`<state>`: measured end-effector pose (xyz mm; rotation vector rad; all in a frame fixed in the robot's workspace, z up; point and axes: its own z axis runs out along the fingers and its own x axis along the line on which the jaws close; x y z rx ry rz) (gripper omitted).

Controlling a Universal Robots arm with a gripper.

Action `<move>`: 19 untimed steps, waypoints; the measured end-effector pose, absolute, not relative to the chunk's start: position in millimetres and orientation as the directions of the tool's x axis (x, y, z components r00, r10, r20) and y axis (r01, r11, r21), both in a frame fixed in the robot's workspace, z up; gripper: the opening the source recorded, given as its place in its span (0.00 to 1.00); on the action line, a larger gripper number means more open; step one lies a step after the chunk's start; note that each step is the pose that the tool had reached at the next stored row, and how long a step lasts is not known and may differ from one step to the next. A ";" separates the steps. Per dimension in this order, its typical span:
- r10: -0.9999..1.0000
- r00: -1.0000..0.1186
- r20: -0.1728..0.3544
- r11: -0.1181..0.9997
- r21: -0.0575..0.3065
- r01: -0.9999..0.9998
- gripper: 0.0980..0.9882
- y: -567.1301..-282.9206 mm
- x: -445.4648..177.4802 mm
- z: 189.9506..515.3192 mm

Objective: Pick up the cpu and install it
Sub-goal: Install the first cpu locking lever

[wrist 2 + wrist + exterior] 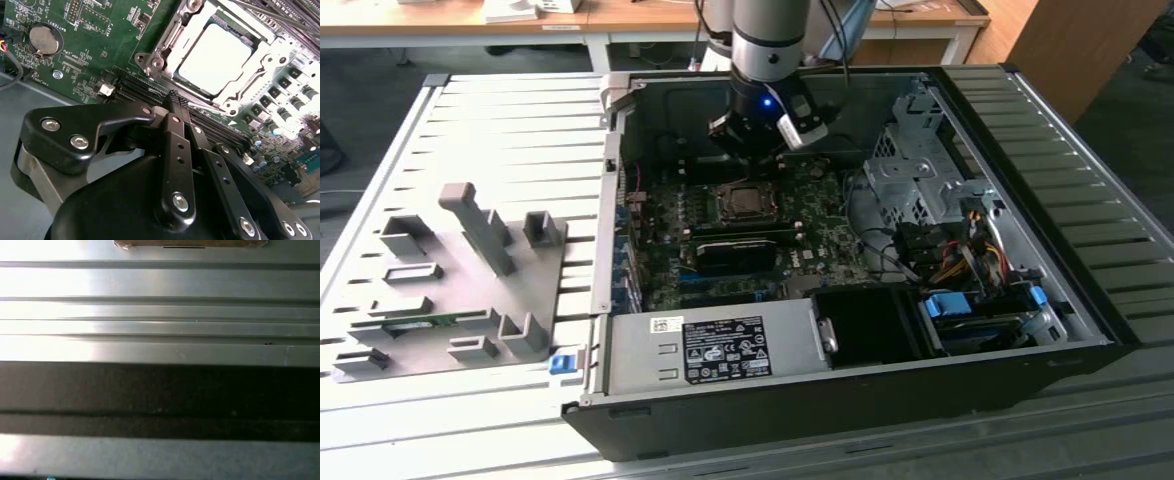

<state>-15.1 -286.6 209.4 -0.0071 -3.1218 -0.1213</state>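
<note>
Exterior view: my gripper (754,150) hangs inside the open computer case (1067,250), just above the motherboard (821,250) and near the socket (744,202). Case sits on a slatted metal table (494,120); a grey fixture tray (460,275) lies to the exterior view's left; wooden desks (640,18) stand behind. Second wrist view: fingers (175,107) are drawn together, tips meeting, nothing between them. The cpu (215,57) lies silver-side up in the socket's metal frame (165,42), apart from my tips. It looks seated flat, so I judge the placing done; a good finish calls for a straight lift clear of the memory slots (145,90) and coin battery (44,40). First wrist view: pale ridged metal and a dark band (160,400), likely the case edge.
</note>
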 end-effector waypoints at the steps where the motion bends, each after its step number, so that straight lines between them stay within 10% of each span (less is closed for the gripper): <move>1: 0.004 -1.000 0.018 0.997 0.078 0.005 0.01 -286.6 -14.7 208.6; 19: 0.004 -1.000 0.025 0.997 0.078 0.006 0.01 -286.7 -10.7 201.2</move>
